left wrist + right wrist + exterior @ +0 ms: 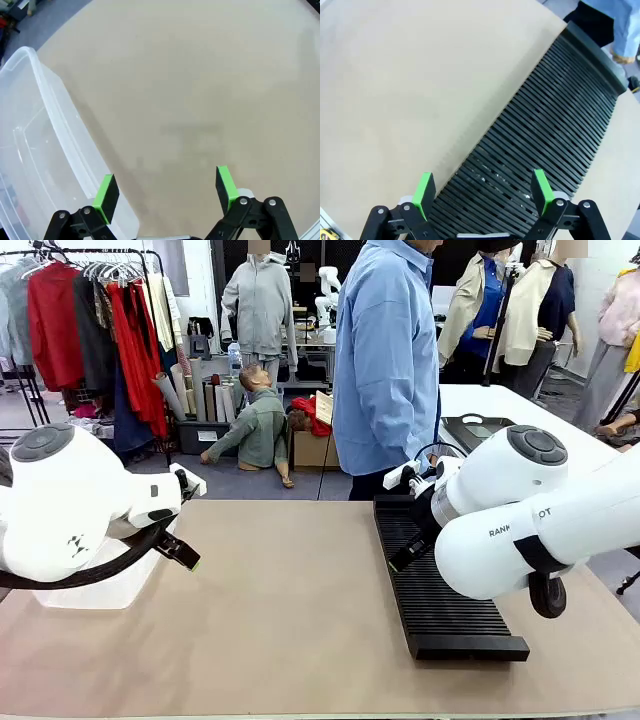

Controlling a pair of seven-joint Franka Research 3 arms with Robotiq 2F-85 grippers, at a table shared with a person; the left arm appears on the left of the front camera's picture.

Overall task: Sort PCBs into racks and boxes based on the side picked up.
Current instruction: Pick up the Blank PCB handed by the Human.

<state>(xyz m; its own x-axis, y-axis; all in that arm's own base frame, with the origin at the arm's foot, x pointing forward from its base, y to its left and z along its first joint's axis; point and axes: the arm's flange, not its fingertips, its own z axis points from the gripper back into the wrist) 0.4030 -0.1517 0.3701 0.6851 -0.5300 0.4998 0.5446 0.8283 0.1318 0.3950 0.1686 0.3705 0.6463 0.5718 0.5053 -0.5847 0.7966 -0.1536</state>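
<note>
Left jaws hanging wide open and empty over the bare surface [200, 90], just beside the clear box [35, 150] at near left. Right jaws standing open too, empty, hovering above the black rack [550, 125] on the right. Expecting the PCBs to be handling light, stiff, slick and fragile, so I'd be pinching a bare edge, not the component faces.

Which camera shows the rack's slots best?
The right wrist view: it looks down on the rack from close, each slot distinct. The front view shows the rack lengthwise, its far end partly behind the right arm. The left wrist view faces the tub and table.
</note>
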